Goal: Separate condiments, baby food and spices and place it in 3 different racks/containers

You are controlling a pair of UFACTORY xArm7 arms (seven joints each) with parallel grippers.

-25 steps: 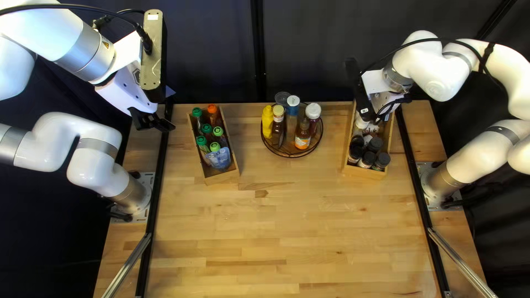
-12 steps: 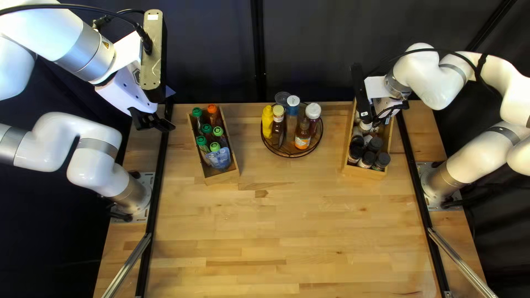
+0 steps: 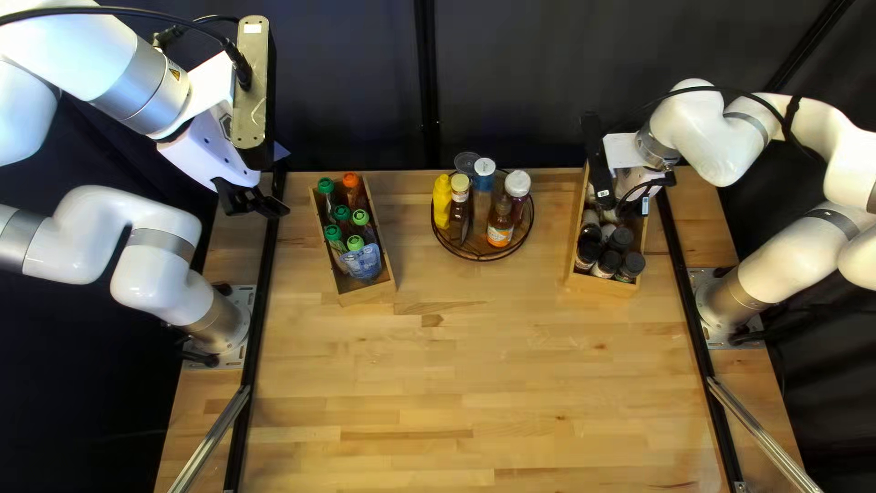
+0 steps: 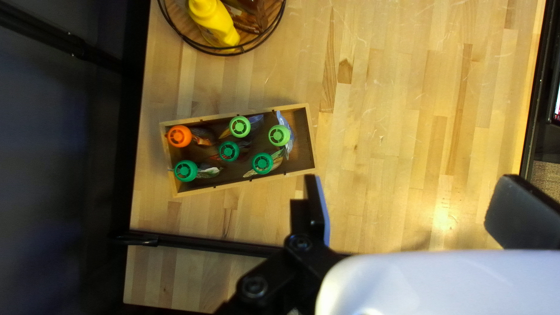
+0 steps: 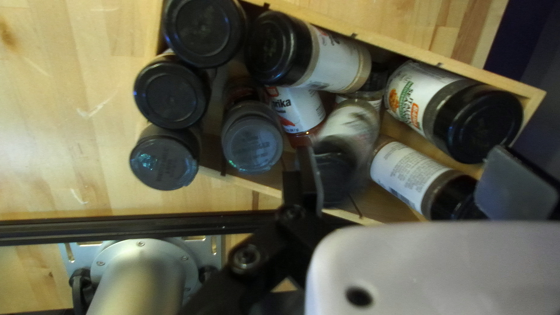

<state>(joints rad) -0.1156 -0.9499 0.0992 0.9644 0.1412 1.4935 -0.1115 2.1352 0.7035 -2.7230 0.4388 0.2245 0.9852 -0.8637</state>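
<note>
In the top left view, three containers stand along the far side of the tabletop [image 3: 438, 383]. The wooden box [image 3: 367, 294] at the upper left holds the baby food pouches [image 3: 366, 261], with green and orange caps. At the upper centre, the round wire rack [image 3: 484, 259] carries the condiments: a yellow squeeze bottle [image 3: 442, 203], a white-capped bottle [image 3: 517, 185] and dark sauce bottles [image 3: 499, 226]. Toward the upper right, another wooden box [image 3: 600, 285] holds black-capped spice jars [image 3: 630, 267]. The left tool [image 3: 263, 203] hangs at the upper left, beside the pouches' box, while the right tool [image 3: 627, 201] is at the far part of the spice box.

In the left wrist view, the left tool [image 4: 407, 179] has its fingers spread wide with nothing between them. Six pouches stand in their box ahead of and beside it: one orange cap, two light green, three darker green. The wire rack lies beyond the box, the yellow bottle in it.

In the right wrist view, the right tool [image 5: 404, 153] is spread too, right over the spice box. A blurred, tilted jar [image 5: 349, 125] is close to one finger, and a white-labelled jar [image 5: 408, 172] lies slanted between the fingers, not pinched. A paprika jar [image 5: 300, 111] leans just beyond.
</note>
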